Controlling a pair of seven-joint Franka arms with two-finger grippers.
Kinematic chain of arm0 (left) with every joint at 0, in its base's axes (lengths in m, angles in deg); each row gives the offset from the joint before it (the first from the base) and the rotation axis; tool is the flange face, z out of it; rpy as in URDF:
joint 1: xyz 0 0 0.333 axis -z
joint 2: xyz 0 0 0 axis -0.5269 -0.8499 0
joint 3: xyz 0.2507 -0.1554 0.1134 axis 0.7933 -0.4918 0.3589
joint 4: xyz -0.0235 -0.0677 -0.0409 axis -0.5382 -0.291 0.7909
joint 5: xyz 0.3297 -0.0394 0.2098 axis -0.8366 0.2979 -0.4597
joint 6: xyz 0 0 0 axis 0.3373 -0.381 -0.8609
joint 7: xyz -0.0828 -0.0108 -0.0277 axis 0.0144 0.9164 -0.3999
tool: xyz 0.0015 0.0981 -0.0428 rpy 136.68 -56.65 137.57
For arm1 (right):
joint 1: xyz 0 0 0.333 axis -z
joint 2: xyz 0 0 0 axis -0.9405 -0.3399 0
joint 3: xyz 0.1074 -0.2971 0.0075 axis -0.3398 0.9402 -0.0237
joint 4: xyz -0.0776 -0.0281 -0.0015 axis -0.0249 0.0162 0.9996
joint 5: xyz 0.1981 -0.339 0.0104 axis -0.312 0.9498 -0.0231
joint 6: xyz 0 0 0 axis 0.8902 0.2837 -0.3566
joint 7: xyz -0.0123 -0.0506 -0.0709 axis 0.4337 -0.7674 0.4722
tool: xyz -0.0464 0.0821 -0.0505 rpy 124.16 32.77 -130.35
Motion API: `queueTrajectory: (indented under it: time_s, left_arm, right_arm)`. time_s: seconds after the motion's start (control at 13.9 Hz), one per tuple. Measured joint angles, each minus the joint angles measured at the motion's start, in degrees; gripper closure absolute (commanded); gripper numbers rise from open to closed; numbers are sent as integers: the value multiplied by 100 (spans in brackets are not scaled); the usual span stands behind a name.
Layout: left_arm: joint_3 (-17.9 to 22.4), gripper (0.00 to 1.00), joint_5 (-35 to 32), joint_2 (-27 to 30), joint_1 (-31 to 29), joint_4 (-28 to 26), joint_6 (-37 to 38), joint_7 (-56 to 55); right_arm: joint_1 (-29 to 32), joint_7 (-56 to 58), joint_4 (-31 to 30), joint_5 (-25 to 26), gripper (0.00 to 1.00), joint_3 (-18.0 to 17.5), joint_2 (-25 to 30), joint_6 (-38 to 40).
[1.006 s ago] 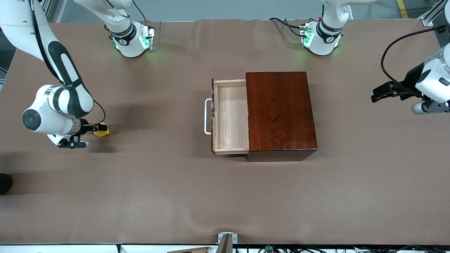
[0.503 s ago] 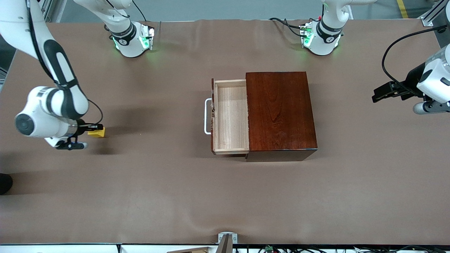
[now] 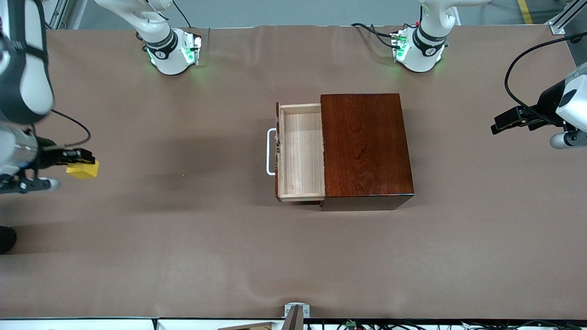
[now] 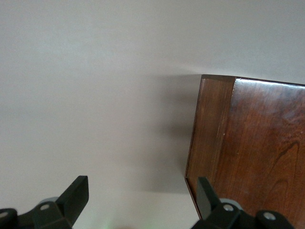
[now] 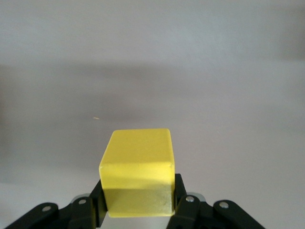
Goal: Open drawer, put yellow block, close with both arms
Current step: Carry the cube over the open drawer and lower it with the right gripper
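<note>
Front view: drawer (image 3: 300,151) open, its pale-wood tray bare.

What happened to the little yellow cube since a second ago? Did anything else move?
The right gripper shut on the yellow block, lifted it off the table and swung it toward the right arm's end. The left gripper, fingers open, drifted slightly away from the wooden box. The drawer stayed open and empty.
</note>
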Motion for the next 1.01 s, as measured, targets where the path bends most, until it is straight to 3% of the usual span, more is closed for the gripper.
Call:
queueTrajectory:
  time_s: [0.14, 0.29, 0.57, 1.01]
  left_arm:
    - [0, 0, 0, 0, -2, 7, -4, 0]
    - [0, 0, 0, -2, -3, 9, -5, 0]
    - [-2, 0, 0, -8, -4, 10, -6, 0]
    - [-2, 0, 0, -27, -4, 10, -7, 0]
  right_arm:
    - [-622, -843, 374, -355, 100, -28, 12, 58]
    - [-1630, -2219, 716, -469, 100, -65, -116, 0]
    - [-3392, -4383, 1563, -897, 100, -89, -1002, -592]
    - [-4205, -5380, 2102, -1088, 100, -56, -2487, -2114]
